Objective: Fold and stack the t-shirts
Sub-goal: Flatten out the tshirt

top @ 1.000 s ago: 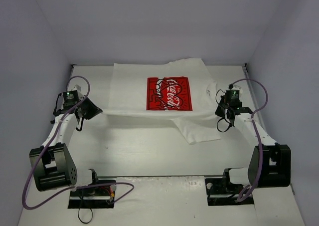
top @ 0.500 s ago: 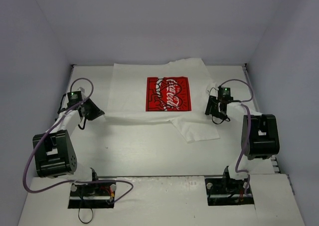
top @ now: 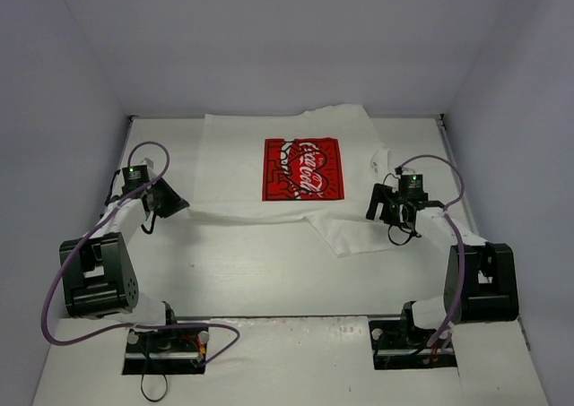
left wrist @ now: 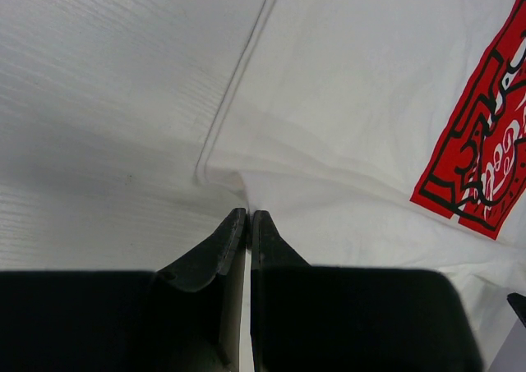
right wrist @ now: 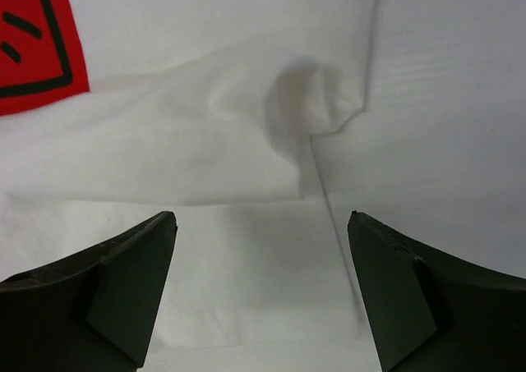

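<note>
**Left end effector** (left wrist: 248, 216): closed, fingertips meeting on the doubled cloth edge at the corner to the near left of the red print (top: 303, 168). A sliver of white appears to be nipped between them.

**Right end effector** (right wrist: 261, 224): spread wide and holding nothing. It hovers over a small pucker of cloth (right wrist: 308, 101) to the near right of the print.

**T-shirt** (top: 233, 164): lies chest side up on the counter (top: 251, 272), with the print roughly at its middle. Its long axis runs from left of the print to right of it, across the counter. The collar end appears to lie to the right of the print and the straight hem to the left. One sleeve (top: 341, 113) lies beyond the print, and the other sleeve (top: 354, 231) splays out to the near right of it.

**Step in hand (judged):** the first lengthwise fold. A low ridge of cloth already runs just on the near side of the print, between the two end effectors. No stack is begun.

**Next move (judged):** the right end effector needs to descend and close on the splayed sleeve. Both would then carry the near edge across toward the print in parallel. The cloth should stay taut along the long axis so the splayed sleeve tucks in rather than bunching.
</note>
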{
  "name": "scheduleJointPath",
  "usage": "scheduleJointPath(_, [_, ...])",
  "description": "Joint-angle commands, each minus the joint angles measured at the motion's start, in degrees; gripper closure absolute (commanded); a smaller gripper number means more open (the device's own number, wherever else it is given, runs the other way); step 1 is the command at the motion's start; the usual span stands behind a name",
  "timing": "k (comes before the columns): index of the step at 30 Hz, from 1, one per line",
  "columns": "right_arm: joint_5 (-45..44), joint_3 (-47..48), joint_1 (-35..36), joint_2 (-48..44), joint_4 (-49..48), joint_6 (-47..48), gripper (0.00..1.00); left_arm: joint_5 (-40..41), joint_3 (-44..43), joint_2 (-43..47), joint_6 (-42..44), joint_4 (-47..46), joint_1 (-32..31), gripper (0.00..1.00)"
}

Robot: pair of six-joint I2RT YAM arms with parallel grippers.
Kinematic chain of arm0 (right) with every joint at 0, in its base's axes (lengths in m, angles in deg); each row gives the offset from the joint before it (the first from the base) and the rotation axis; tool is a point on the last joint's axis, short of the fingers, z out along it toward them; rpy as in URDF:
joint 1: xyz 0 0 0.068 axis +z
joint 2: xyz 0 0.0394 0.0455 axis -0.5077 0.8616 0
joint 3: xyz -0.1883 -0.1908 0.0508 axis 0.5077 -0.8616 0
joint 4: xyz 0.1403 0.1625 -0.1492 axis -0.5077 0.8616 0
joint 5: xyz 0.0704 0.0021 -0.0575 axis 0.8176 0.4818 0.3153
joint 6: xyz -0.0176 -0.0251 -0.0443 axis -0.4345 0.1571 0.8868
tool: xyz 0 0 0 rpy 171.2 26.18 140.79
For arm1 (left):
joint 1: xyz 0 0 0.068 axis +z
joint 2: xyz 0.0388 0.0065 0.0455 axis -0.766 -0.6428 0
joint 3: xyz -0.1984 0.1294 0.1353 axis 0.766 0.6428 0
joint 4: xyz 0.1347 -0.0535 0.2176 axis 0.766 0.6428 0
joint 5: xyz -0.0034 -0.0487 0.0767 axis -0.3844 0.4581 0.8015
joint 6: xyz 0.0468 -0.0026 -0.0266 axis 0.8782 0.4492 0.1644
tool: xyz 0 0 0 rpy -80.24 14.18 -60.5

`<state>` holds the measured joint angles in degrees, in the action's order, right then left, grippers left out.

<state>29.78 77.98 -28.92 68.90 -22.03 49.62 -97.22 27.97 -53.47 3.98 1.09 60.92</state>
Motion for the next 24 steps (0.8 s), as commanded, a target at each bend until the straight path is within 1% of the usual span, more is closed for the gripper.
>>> scheduleJointPath(1, [-0.4, -0.7, 0.5, 0.2, 0.3, -2.2, 0.18, -1.3, -0.8, 2.3, 0.2, -2.4, -0.3, 1.00])
scheduleJointPath(2, [-1.3, -0.6, 0.5, 0.3, 0.7, -2.3, 0.18, -1.4, -0.9, 2.4, 0.1, -2.5, -0.3, 1.00])
scheduleJointPath(4, [-4.1, -0.6, 1.5, 1.3, 2.8, -3.6, 0.27, -1.6, -0.9, 2.8, -0.3, -2.4, -0.3, 1.00])
scheduleJointPath(10, [-8.2, -0.9, 3.9, 2.3, 6.0, -7.2, 0.42, -1.3, -0.2, 4.0, -0.6, -2.2, -0.4, 1.00])
scheduleJointPath(14, [-9.7, -1.6, 4.4, 1.2, 8.6, -10.4, 0.48, -1.2, 0.0, 4.2, -0.7, -2.0, -0.4, 1.00])
scheduleJointPath(17, [-12.5, -1.9, 4.6, -0.2, 10.4, -12.3, 0.49, -1.1, -0.1, 4.6, -0.7, -1.8, -0.4, 1.00])
scheduleJointPath(18, [-13.3, -1.9, 4.6, -0.7, 10.8, -12.5, 0.45, -1.2, 0.0, 4.6, -0.7, -1.8, -0.4, 1.00])
scheduleJointPath(19, [-14.2, -1.6, 4.5, -1.0, 11.3, -12.7, 0.36, -1.3, 0.0, 4.6, -0.7, -1.8, -0.4, 1.00])
scheduleJointPath(20, [-15.3, -1.1, 4.5, -1.6, 11.9, -12.8, 0.30, -1.3, -0.2, 4.7, -0.7, -1.7, -0.4, 1.00])
scheduleJointPath(22, [-16.5, -0.7, 4.6, -2.7, 12.5, -12.7, 0.22, -1.3, -0.4, 4.7, -0.6, -1.5, -0.4, 1.00])
scheduleJointPath(24, [-16.3, -0.7, 4.6, -1.5, 12.7, -12.8, 0.14, -1.3, -0.5, 4.8, -0.6, -1.5, -0.4, 1.00])
